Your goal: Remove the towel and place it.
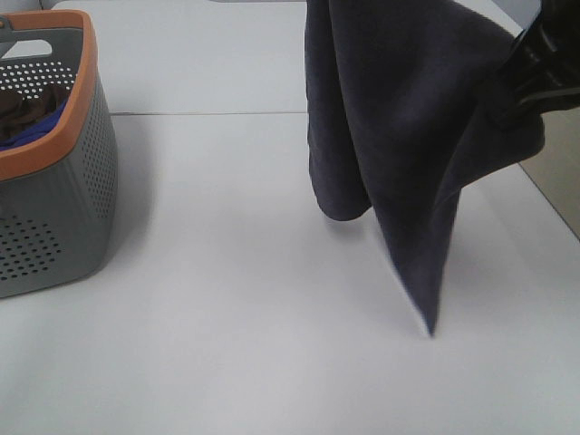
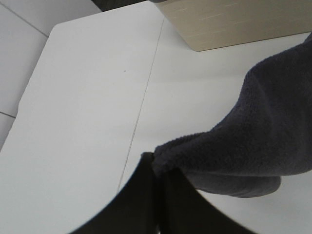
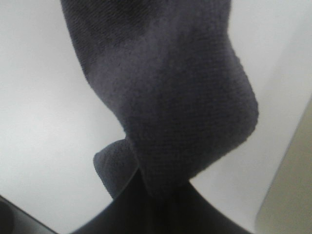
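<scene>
Towel hangs beside basket

One dark plush towel (image 1: 399,136) hangs in folds over the white table (image 1: 227,353), well to the right of the basket (image 1: 86,208). Its lowest corner points down at the tabletop, and contact cannot be judged. Two grippers hold it: the left gripper (image 2: 157,168) is pinched tight on one edge, and the right gripper (image 3: 148,195) is clamped on a bunched part. Bare tabletop lies between basket and towel. The single grey, orange-rimmed basket holds two cloths: one blue cloth (image 1: 36,131) and one brown cloth (image 1: 16,104).
</scene>
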Motion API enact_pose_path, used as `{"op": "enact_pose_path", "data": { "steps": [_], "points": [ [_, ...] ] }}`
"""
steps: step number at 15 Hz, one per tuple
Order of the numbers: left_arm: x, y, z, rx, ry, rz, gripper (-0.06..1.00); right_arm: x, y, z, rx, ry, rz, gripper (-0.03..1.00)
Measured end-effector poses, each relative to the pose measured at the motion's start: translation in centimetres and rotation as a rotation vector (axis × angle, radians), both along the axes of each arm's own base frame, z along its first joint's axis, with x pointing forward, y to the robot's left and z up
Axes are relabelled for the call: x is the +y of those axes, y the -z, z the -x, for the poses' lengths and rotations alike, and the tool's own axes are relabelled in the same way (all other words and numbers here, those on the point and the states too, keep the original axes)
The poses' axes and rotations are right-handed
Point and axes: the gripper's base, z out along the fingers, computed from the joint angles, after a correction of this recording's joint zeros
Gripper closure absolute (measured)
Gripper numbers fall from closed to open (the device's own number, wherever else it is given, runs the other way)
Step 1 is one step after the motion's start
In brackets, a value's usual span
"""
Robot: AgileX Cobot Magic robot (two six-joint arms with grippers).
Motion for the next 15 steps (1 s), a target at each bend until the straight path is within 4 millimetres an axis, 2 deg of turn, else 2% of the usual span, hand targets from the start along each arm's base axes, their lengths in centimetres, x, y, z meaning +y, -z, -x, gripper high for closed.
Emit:
{"op": "enact_pose_path", "data": {
  "steps": [3,6,9,13,15],
  "points": [
    [-0.2,0.3,-0.8,0.092,-0.147,0.136,0.94,-0.7,-0.6,-1.1,-0.136,-0.011,0.097,0.97],
    [-0.7,2.1,-2.9,0.04,-0.217,0.12,0.94,-0.8,-1.4,-2.9,-0.346,-0.068,0.189,0.97],
    [-0.6,3.0,-4.5,-0.002,-0.279,0.142,0.94,0.2,-0.9,-5.2,-0.482,-0.145,0.238,0.97],
    [1.4,3.8,-8.2,-0.091,-0.389,0.289,0.94,1.8,1.4,-9.3,-0.608,-0.235,0.339,0.97],
    [2.0,5.1,-10.2,-0.139,-0.413,0.322,0.94,1.2,2.0,-12.8,-0.65,-0.18,0.331,0.97]
  ]
}}
